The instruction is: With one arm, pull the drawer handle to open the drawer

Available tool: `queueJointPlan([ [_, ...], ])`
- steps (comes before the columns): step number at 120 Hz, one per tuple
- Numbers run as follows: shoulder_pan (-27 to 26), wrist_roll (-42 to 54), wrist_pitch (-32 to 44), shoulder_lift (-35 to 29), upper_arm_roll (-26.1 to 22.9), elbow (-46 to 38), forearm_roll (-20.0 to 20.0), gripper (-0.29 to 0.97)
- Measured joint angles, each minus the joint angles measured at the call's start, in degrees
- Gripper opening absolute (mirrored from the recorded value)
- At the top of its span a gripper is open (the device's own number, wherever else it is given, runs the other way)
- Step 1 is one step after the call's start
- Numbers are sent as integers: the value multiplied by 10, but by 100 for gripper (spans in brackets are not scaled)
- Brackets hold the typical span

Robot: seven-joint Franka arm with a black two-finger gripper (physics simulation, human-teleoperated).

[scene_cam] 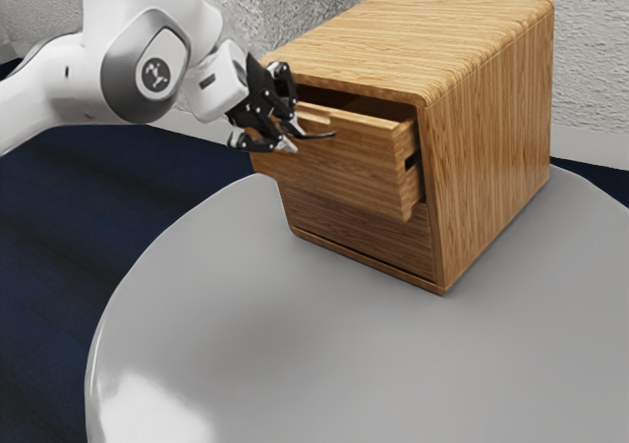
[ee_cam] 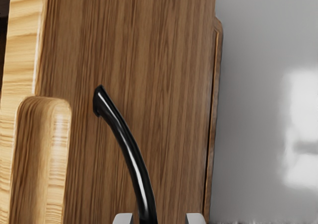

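Exterior view puts the pincer (scene_cam: 286,129) in the upper left of the frame, just left of centre, with its black fingers set above and below the thin black drawer handle (scene_cam: 316,134). In the wrist view the pincer (ee_cam: 159,218) shows as two pale fingertips (ee_cam: 122,218) standing apart, and the curved handle (ee_cam: 124,144) runs down between them. The handle lies closer to one tip, and bare wood shows between it and the other, so the jaws read as open around the handle rather than clamped on it. The handle is fixed to the front of the upper drawer (scene_cam: 344,163), which stands partly out of its cabinet (scene_cam: 491,119), with a dark gap visible behind the drawer's top edge. In the wrist view the drawer (ee_cam: 149,60) front shows as a broad panel of grained wood behind the handle. The cabinet is a box of light striped wood in the upper right of the exterior frame, and a second drawer front sits flush below the first. It rests on a round grey table (scene_cam: 295,364) that takes up the lower half of the frame, and the table (ee_cam: 258,60) also shows beside the drawer front in the wrist view. The white arm (scene_cam: 118,70) enters from the upper left corner, over a dark blue floor (scene_cam: 59,227) along the left edge.
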Motion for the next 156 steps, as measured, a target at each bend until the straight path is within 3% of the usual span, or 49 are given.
queueJointPlan([
  [156,2,-21,53,-123,-6,-156,18,5],
])
